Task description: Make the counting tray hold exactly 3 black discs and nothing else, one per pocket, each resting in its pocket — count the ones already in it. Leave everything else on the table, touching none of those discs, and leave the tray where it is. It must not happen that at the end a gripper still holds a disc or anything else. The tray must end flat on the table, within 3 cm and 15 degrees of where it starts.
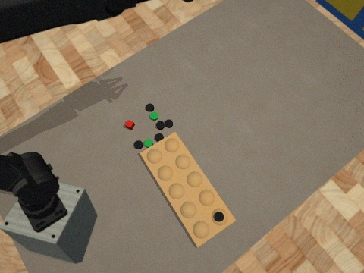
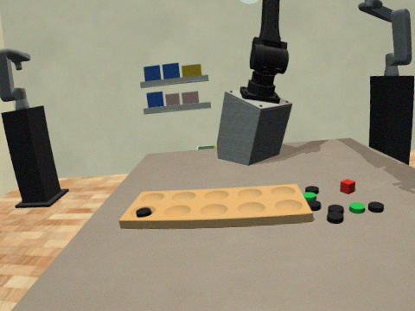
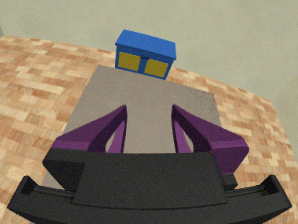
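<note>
A grey table (image 1: 265, 95) stands on a wood-block floor (image 1: 34, 57), seen from above; at the lower left, a grey block (image 1: 72, 224) carries the foot of a black robot arm (image 1: 32, 182); the arm's long shadow (image 1: 76, 102) stretches across the table toward the upper middle.

Near the middle lies a loose cluster of small pieces; from the left: a red cube (image 1: 130, 123) standing a little apart; a black disc (image 1: 138, 144) with a green disc (image 1: 149, 142) touching its right side, both just beside the tray's near corner; another black disc (image 1: 159, 136) against the tray's upper edge; above these, a black disc (image 1: 150, 107) with a second green disc (image 1: 153, 115) just below it; then two black discs (image 1: 164, 123) side by side. The green pieces sit in among the black ones.

Below the cluster, a tan wooden tray (image 1: 152, 167) runs diagonally down to the right, flat on the table, with ten round pockets in two rows; one black disc (image 1: 218, 216) rests in the pocket at the far lower corner; the other nine pockets hold nothing.

From the wrist camera, the gripper (image 3: 148, 135) hangs high above the table; its purple fingers are partly spread with nothing between them; beyond them, past the table's far end, sits a blue box (image 3: 145, 46) with yellow panels.
</note>
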You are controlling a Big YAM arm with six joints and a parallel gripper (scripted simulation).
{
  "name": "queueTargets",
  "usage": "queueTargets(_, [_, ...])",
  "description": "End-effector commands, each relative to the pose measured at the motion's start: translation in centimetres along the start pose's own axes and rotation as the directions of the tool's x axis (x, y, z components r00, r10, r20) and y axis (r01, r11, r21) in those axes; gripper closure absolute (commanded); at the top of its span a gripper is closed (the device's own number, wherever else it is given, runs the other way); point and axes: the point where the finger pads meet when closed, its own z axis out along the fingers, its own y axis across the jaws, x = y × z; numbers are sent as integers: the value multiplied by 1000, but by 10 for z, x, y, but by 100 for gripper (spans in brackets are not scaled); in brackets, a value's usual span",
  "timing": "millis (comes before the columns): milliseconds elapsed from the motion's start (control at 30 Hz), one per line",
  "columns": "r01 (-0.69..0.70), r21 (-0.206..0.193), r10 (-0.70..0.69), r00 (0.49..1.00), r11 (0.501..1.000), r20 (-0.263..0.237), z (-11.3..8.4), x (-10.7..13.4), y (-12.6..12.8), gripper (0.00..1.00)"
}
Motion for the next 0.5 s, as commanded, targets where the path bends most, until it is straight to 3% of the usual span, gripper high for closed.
queueTargets(0, [51, -42, -54, 996, 998, -68, 14, 28, 20, 55])
queueTargets(100, [51, -24, -53, 996, 998, -66, 14, 27, 13, 55])
queueTargets(133, [131, -102, -147, 975, 986, -168, 26, 70, 37, 55])
queueTargets(233, [132, -95, -147, 975, 987, -169, 26, 70, 36, 55])
queueTargets(300, [131, -70, -141, 975, 989, -170, 26, 70, 23, 55])
queueTargets(333, [134, -59, -139, 985, 989, -102, 17, 38, 21, 55])
queueTargets(467, [134, -76, -141, 985, 988, -97, 16, 35, 29, 55])
